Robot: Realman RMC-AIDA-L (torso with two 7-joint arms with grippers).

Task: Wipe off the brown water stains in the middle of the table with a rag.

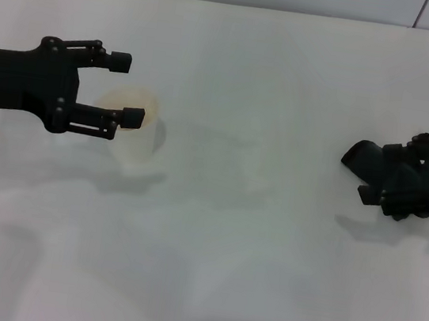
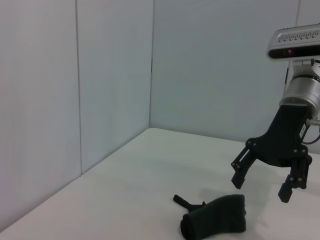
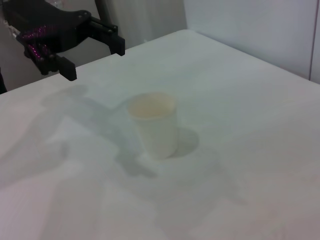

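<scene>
Rag (image 2: 215,220): dark, bunched on the worktop (image 1: 207,271), under the right tool (image 2: 263,186).
Right tool: jaws wide, empty.
Left tool (image 1: 125,89): wide, above paper cup (image 1: 139,130).
Stain (image 1: 234,163): faint mid-worktop; wiped or not, unclear.

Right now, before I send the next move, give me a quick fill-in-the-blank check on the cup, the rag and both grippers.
1. The left gripper hovers above the white paper cup with its jaws ____.
2. The dark rag lies on the table under the ____ gripper.
3. The cup stands ____ on the table.
4. The rag's colour is ____.

Missing words: open; right; upright; black
</scene>
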